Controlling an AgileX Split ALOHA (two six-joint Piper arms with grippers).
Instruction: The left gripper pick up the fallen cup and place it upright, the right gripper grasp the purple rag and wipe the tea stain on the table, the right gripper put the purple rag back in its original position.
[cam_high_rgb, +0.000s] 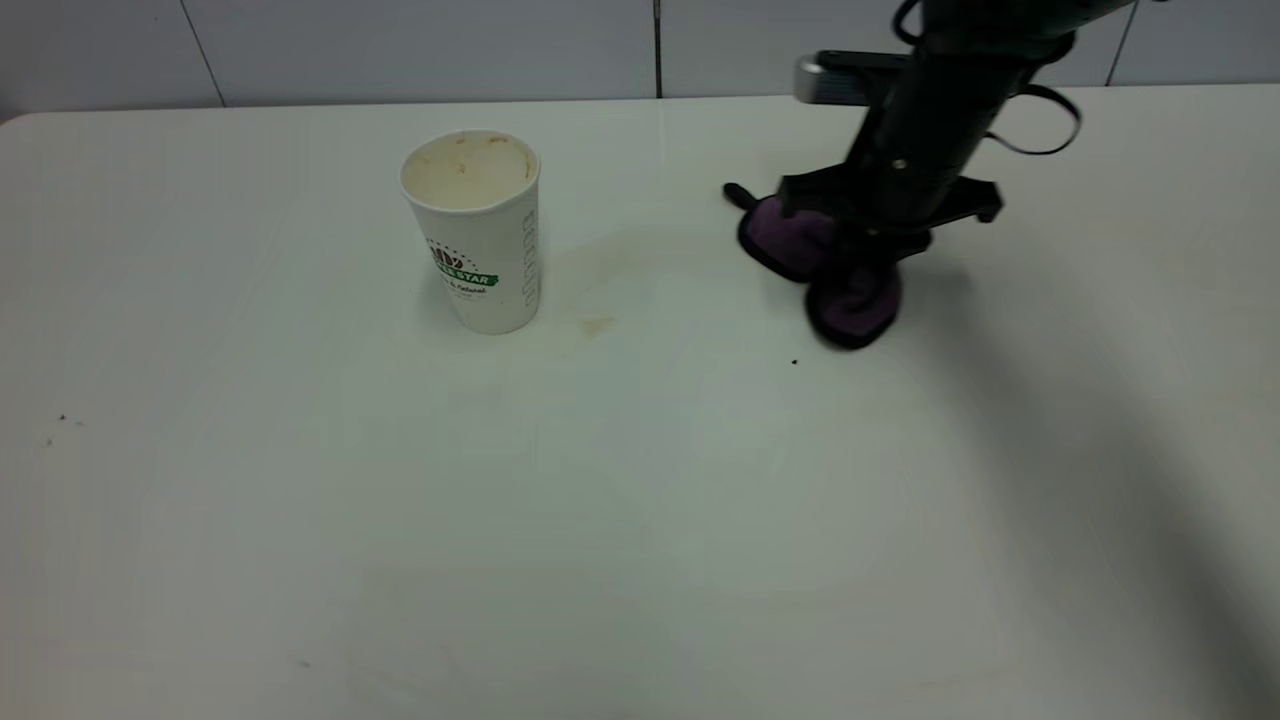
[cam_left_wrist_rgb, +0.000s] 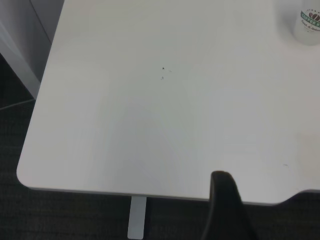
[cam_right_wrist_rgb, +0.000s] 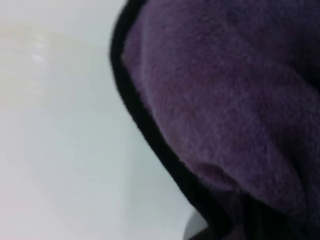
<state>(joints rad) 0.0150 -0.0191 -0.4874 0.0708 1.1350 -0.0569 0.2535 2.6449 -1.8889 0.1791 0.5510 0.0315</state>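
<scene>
Right end effector (cam_high_rgb: 868, 262) pinching purple rag (cam_high_rgb: 800, 240); tea stain (cam_high_rgb: 597, 325) lies cup-ward (cam_high_rgb: 478, 230), btwn rag & cup.

White cup (cam_high_rgb: 482, 232) with green logo band (stained inside), black-edged purple rag (cam_high_rgb: 822, 262), off-white table (cam_high_rgb: 640, 500)

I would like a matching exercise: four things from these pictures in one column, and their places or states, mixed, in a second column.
Things:
1. cup
2. purple rag
3. tea stain
4. right pincer

States:
A. crumpled, under the dark arm
B. standing upright, mouth up
C. down on the cloth
D. faint blot on the table, beside the cup's base

Pairs: 1-B, 2-A, 3-D, 4-C
</scene>
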